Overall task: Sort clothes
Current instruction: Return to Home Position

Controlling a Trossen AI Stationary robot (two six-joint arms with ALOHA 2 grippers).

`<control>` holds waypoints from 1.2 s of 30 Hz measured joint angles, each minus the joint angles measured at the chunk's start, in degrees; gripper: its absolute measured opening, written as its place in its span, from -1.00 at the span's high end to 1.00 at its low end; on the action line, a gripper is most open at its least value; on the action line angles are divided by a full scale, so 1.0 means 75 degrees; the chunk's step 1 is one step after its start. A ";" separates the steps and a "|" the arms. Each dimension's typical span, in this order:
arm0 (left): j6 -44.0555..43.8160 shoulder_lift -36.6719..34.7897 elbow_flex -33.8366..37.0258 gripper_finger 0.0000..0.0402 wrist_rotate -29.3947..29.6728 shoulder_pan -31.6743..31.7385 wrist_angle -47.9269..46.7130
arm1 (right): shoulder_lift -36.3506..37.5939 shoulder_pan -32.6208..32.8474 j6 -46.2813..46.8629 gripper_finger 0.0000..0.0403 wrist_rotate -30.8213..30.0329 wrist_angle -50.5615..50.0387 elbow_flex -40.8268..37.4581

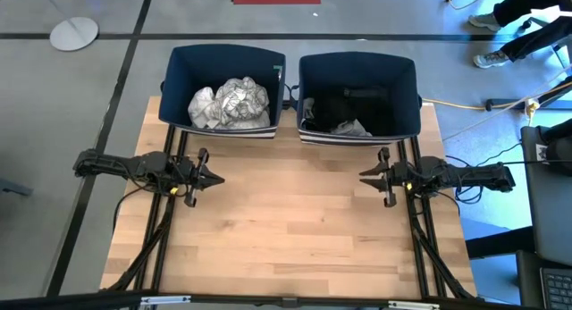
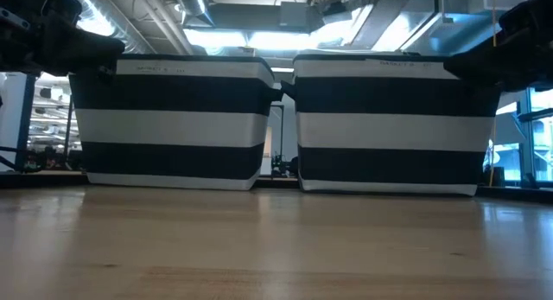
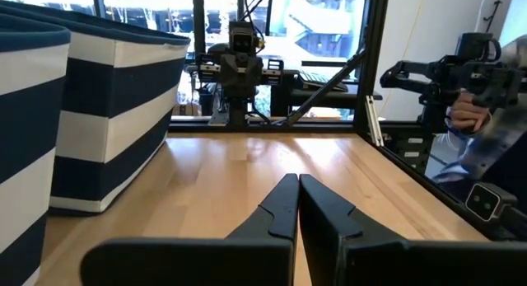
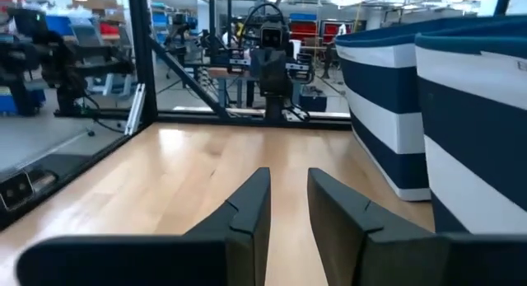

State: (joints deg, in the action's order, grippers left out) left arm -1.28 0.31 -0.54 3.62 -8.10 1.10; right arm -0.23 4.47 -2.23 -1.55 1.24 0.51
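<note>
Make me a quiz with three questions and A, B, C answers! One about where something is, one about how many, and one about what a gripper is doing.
1. Where are the white and grey clothes?
A. in the bin by the left arm
B. on the floor
C. in the right gripper

2. How many striped bins stand on the table?
A. one
B. two
C. four

3. What is the left gripper holding?
A. a sock
B. a black shirt
C. nothing

Answers:
1 A: the high view shows the pale heap lying inside that bin.
2 B: the bin by the left arm and the bin by the right arm stand side by side at the table's far edge.
3 C: the left wrist view shows its fingers meeting with nothing between them.
</note>
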 joint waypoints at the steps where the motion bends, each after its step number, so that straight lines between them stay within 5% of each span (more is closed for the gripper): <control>1: 0.0000 -0.0002 0.0000 0.98 -0.0001 0.0000 0.0000 | -0.0001 0.0000 -0.0117 0.59 0.0018 -0.0008 0.0000; 36: 0.0000 0.0000 0.0000 0.98 -0.0001 -0.0001 -0.0003 | -0.0064 0.0000 -0.0086 0.59 0.0030 0.0035 -0.0012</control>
State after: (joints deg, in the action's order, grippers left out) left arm -1.28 0.31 -0.54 3.62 -8.11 1.08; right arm -0.71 4.47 -2.87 -1.32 1.50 0.43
